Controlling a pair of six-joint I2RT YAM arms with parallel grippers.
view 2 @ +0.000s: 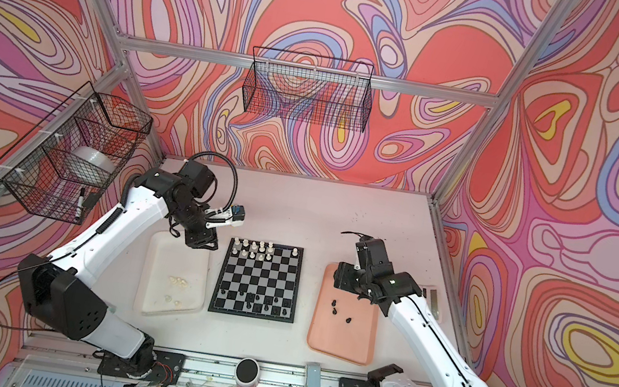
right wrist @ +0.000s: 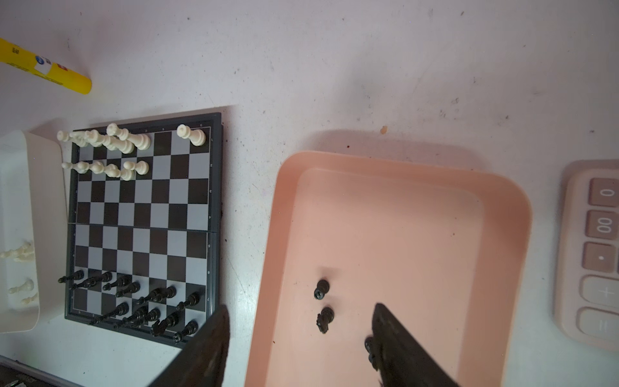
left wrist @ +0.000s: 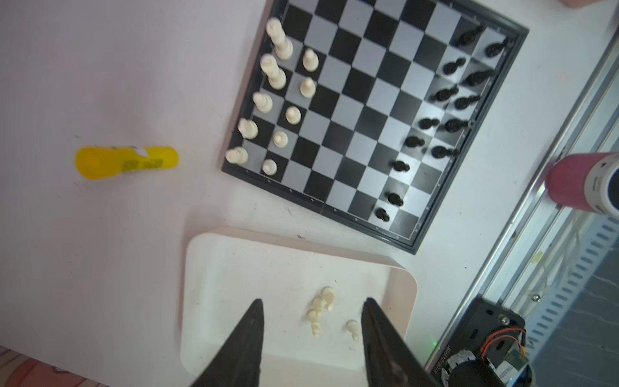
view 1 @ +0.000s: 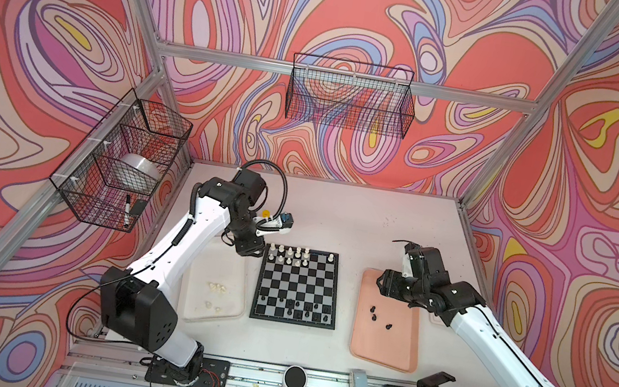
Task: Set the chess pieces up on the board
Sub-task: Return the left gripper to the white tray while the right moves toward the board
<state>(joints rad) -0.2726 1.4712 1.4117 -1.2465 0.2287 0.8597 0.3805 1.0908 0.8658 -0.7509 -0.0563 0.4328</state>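
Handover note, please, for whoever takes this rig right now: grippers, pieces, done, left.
Left gripper open, empty, over the whitish tray.
Right gripper open, empty, over the pink tray.
Done: white pieces on part of the board's far two rows, black pieces on the near two.
Left: loose white pieces in the whitish tray, loose black pieces in the pink tray.

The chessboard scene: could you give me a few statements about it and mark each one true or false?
1. The cream pieces on the board stand along its far side. True.
2. The pink tray holds cream pieces. False: it holds only loose black pieces.
3. The left gripper grips a piece. False: its jaws are open and empty, above the whitish tray.
4. The yellow glue stick lies on the table, off the board. True.
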